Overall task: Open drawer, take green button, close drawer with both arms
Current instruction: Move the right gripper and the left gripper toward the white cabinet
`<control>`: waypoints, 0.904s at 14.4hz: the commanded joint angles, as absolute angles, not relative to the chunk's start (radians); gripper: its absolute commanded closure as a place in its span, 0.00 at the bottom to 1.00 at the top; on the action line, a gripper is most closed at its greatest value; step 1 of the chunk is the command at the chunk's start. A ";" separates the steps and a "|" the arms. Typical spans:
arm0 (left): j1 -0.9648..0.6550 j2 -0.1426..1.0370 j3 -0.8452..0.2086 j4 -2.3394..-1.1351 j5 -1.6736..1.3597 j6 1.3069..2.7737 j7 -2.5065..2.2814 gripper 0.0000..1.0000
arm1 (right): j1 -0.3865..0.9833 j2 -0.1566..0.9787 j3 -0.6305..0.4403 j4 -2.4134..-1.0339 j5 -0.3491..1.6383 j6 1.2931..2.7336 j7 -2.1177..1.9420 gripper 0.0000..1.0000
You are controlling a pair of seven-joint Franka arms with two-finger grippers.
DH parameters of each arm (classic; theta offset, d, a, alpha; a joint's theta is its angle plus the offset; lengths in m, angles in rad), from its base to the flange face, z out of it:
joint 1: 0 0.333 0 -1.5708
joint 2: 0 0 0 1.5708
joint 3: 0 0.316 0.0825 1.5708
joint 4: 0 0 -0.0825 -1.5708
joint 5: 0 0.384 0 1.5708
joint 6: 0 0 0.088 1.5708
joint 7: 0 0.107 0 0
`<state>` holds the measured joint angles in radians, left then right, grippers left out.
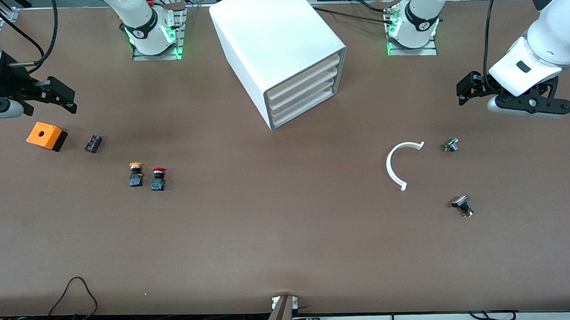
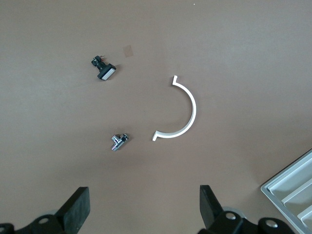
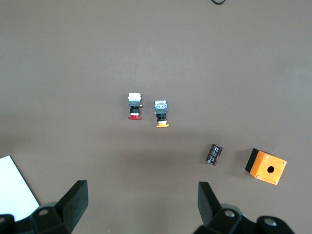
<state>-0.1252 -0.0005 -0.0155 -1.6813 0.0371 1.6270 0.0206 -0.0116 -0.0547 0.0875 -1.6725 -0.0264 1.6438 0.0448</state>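
The white box cabinet (image 1: pixel 280 40) stands mid-table near the robots' bases. Its four cream-fronted drawers are all shut, the lowest drawer (image 1: pixel 306 103) included. A corner of the cabinet shows in the left wrist view (image 2: pixel 292 192) and in the right wrist view (image 3: pixel 14 187). The green-capped button is hidden. My left gripper (image 1: pixel 462 92) is open and empty over the table at the left arm's end; it also shows in the left wrist view (image 2: pixel 145 209). My right gripper (image 1: pixel 71 101) is open and empty over the right arm's end, above the orange box; it also shows in the right wrist view (image 3: pixel 144 207).
A red-capped button (image 1: pixel 158 178) and a yellow-capped button (image 1: pixel 135 174) stand side by side. An orange box (image 1: pixel 46 136) and a small black part (image 1: pixel 93 143) lie nearby. A white curved piece (image 1: pixel 400 164) and two small metal parts (image 1: pixel 451 145) (image 1: pixel 463 205) lie toward the left arm's end.
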 commanded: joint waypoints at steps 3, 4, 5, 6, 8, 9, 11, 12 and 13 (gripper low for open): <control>-0.127 0.015 -0.017 -1.646 0.020 1.597 -0.002 0.01 | -0.017 -0.054 0.107 -1.641 -0.034 1.598 0.112 0.00; -0.129 0.015 -0.017 -1.646 0.020 1.595 -0.002 0.01 | -0.017 -0.054 0.109 -1.641 -0.032 1.598 0.107 0.00; -0.127 0.015 -0.018 -1.646 0.020 1.595 -0.003 0.01 | -0.017 -0.054 0.109 -1.641 -0.032 1.598 0.109 0.00; -0.129 0.014 -0.020 -1.646 0.018 1.594 -0.003 0.01 | -0.017 -0.054 0.109 -1.641 -0.034 1.598 0.112 0.00; -0.129 0.015 -0.020 -1.646 0.020 1.595 -0.008 0.01 | -0.015 -0.035 0.113 -1.646 -0.040 1.592 0.116 0.00; -0.129 0.014 -0.020 -1.646 0.020 1.595 -0.008 0.01 | -0.015 -0.034 0.126 -1.652 -0.041 1.580 0.126 0.00; -0.127 0.014 -0.020 -1.646 0.020 1.586 -0.008 0.01 | -0.014 -0.023 0.130 -1.652 -0.040 1.583 0.126 0.00; -0.127 0.014 -0.018 -1.644 0.020 1.579 -0.008 0.01 | -0.008 -0.017 0.132 -1.648 -0.032 1.579 0.127 0.00; -0.127 0.014 -0.018 -1.644 0.018 1.575 -0.006 0.01 | 0.009 -0.008 0.132 -1.647 -0.029 1.577 0.129 0.00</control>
<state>-0.1252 -0.0006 -0.0199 -1.6801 0.0370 1.6089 0.0043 -0.0082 -0.0233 0.1237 -1.6639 -0.0262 1.5981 0.1102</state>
